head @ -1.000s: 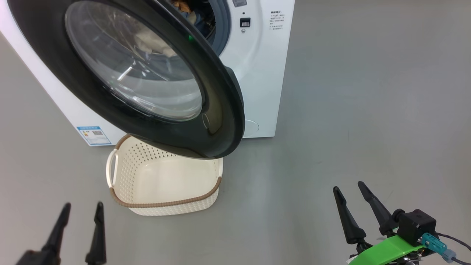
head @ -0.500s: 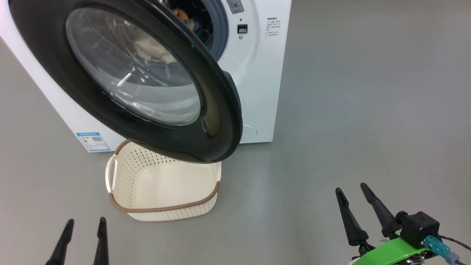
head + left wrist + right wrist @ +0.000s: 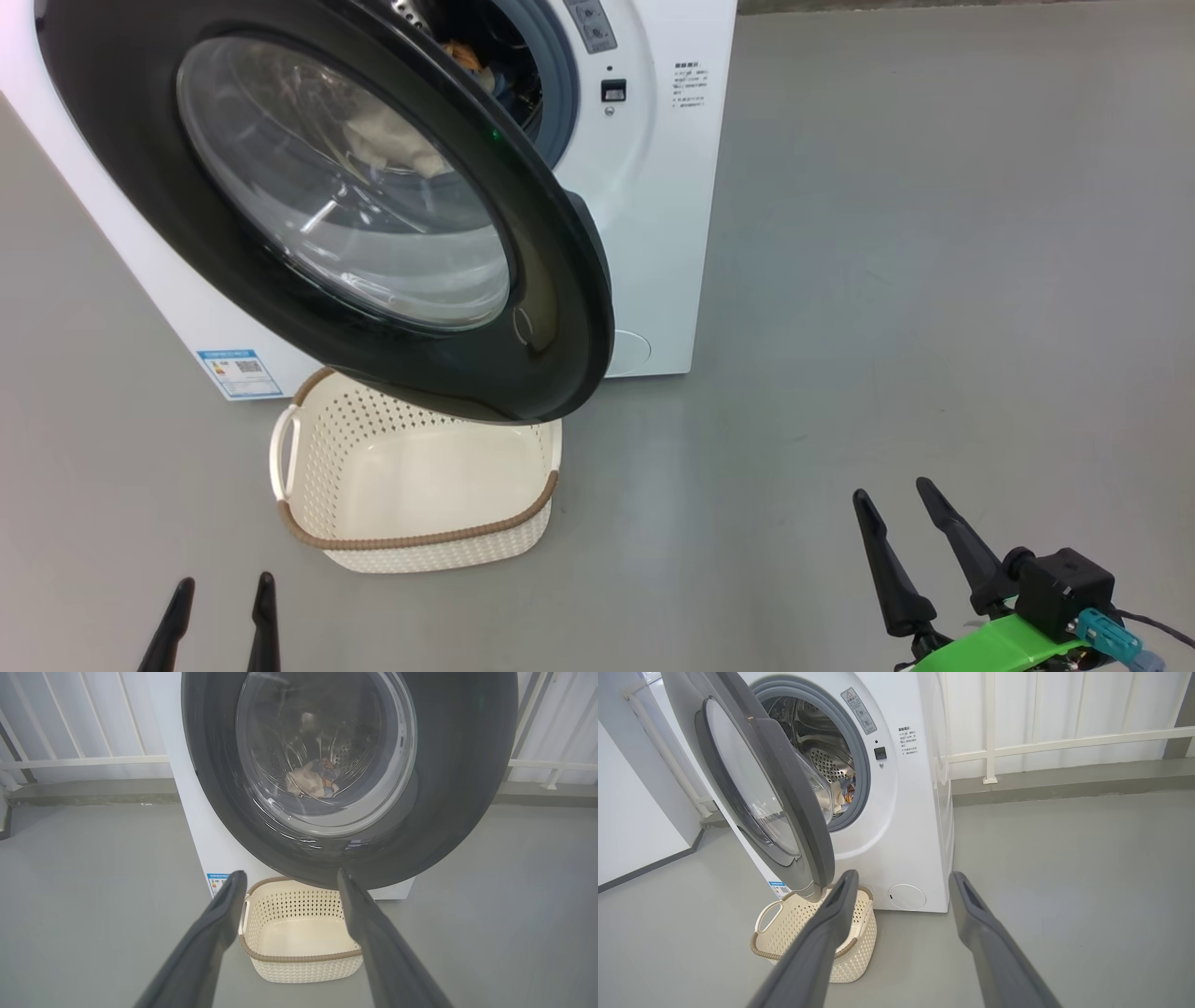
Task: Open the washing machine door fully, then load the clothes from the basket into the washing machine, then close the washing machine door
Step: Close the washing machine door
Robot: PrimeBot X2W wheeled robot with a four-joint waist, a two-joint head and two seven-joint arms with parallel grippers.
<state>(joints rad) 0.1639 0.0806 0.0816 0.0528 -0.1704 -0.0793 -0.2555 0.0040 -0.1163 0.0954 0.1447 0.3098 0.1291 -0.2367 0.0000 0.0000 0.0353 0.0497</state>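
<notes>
The white washing machine (image 3: 653,233) stands ahead with its black-ringed door (image 3: 560,308) swung partway out over the basket (image 3: 411,537). The cream basket has nothing in it. The clothes (image 3: 313,779) lie in the steel drum, seen through the door glass, and also past the gasket (image 3: 845,795). My left gripper (image 3: 222,593) is open at the lower left, short of the basket. My right gripper (image 3: 896,504) is open at the lower right, well away from the machine. Both wrist views show open fingers, left (image 3: 219,914) and right (image 3: 971,914), with nothing between them.
A blue label (image 3: 238,371) and a round service cap (image 3: 906,897) sit low on the machine's front. A white railing (image 3: 1041,744) and wall run behind the machine. Grey floor (image 3: 934,280) stretches to the right of the machine.
The head view has shifted a little, so the machine sits lower in it. My left gripper has drawn back toward the bottom edge. Door and basket have not moved.
</notes>
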